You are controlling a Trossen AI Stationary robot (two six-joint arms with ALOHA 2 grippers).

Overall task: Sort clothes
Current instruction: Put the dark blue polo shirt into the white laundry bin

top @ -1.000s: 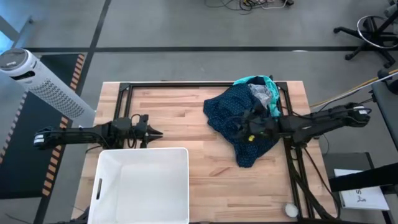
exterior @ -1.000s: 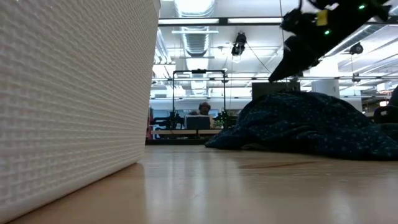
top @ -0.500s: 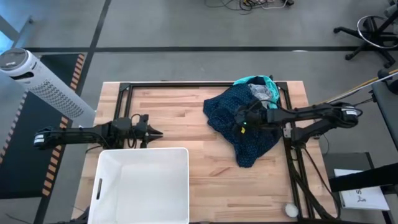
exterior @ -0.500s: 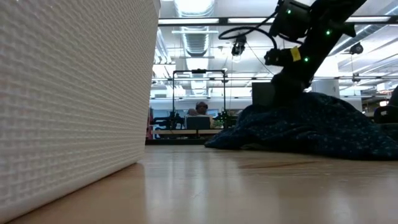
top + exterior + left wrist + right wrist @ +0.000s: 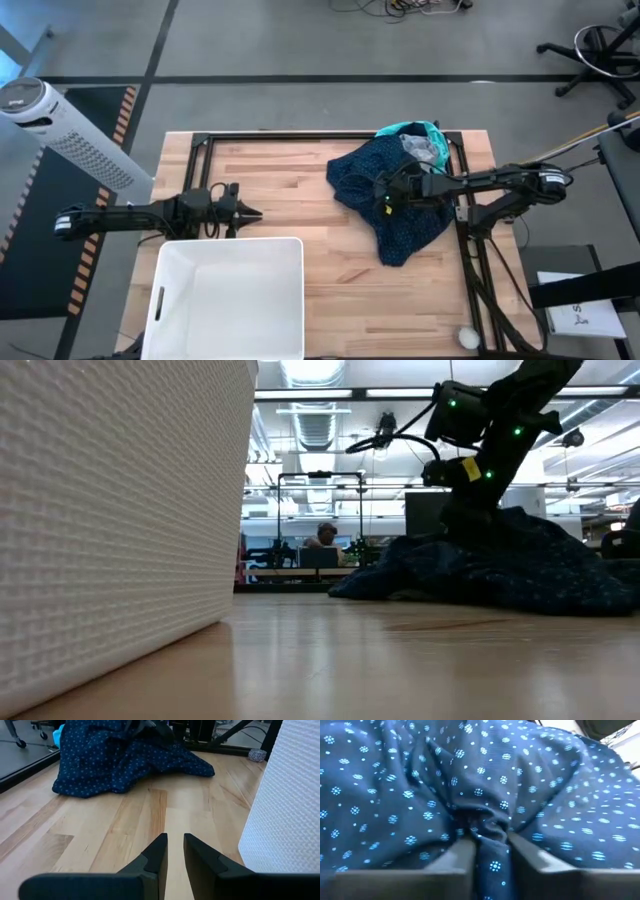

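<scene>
Your right gripper (image 5: pixel 490 851) has dropped onto the navy dotted garment (image 5: pixel 385 200) at the high view's upper right and is now pinching a fold. Teal (image 5: pixel 405 129) and grey (image 5: pixel 420 150) pieces are peeking out behind, mostly hidden. Your left gripper (image 5: pixel 171 851) is waiting nearly shut.

A big white plastic bin (image 5: pixel 225 298) sits on the wooden table (image 5: pixel 290 180), at the near edge toward the left. In the low view its bumpy white wall (image 5: pixel 110 520) fills the left side. A black metal frame (image 5: pixel 262 134) runs along the table's far edge. A tall white fan (image 5: pixel 62 128) stands on the floor past the table's left corner. A small white ball-like thing (image 5: pixel 467 338) lies near the table's right corner. A black office chair (image 5: pixel 598 48) stands far off on the grey floor. A person (image 5: pixel 326 534) sits far back in the room.
</scene>
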